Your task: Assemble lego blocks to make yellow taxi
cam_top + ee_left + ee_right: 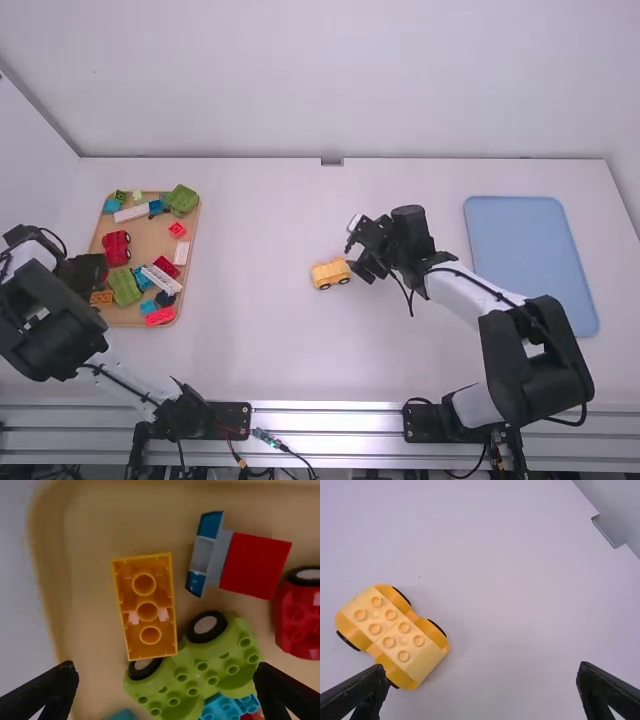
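Metal rails (325,419) are running along the near side, both arms standing at them. Left gripper (93,282) is hanging over the near-left part of the tan tray (148,238), pads wide apart, nothing between them. Below it, an orange brick (146,597) is lying hollow side up, right by a green wheeled block (195,677). A red wheeled block (117,249) is sitting farther back in the same tray, more loose pieces around it.

Yellow car (331,273) is standing on bare white table near the middle, wheels down, pale studded top facing up, seam running across it. Right gripper (353,256) is hovering just to the right of the car, fingers also spread wide and holding nothing. Blue mat (525,255) is lying flat on the right side of the table, well apart from the car.
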You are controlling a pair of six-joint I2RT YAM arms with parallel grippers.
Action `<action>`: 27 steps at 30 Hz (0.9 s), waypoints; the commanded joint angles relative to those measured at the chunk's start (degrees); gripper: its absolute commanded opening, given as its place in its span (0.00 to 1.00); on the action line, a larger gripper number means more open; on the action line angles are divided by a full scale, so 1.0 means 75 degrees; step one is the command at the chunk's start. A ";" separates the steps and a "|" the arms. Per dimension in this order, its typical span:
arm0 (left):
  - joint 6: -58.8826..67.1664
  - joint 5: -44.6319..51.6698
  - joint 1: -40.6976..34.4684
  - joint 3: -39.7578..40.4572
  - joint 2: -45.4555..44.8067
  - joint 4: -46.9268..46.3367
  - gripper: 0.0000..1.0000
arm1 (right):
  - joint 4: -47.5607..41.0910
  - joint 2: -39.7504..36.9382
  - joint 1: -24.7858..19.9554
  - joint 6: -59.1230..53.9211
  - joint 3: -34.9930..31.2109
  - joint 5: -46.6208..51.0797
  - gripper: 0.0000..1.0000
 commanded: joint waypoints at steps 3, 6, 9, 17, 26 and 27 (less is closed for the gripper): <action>-0.0248 -0.0366 0.0012 -0.0175 0.0096 0.0125 0.93 | -0.0038 -0.0111 0.0003 0.0020 0.0152 -0.0015 0.99; -0.0245 -0.0395 0.0058 -0.0335 0.0096 0.0239 0.94 | -0.0041 -0.0111 0.0003 0.0020 0.0152 -0.0017 0.99; -0.0248 -0.0389 0.0055 -0.0481 0.0096 0.0396 0.93 | -0.0064 -0.0111 0.0003 0.0020 0.0152 -0.0015 0.99; -0.0248 -0.0395 0.0015 -0.0711 0.0096 0.0691 0.87 | -0.0073 -0.0111 0.0003 0.0020 0.0152 -0.0012 0.99; -0.0239 -0.0427 0.0079 -0.0889 0.0099 0.1005 0.81 | -0.0160 -0.0111 0.0000 0.0017 0.0152 0.0015 0.99; -0.0239 -0.0419 0.0047 -0.0889 0.0105 0.1014 0.82 | -0.0184 -0.0111 0.0003 0.0017 0.0152 0.0009 0.99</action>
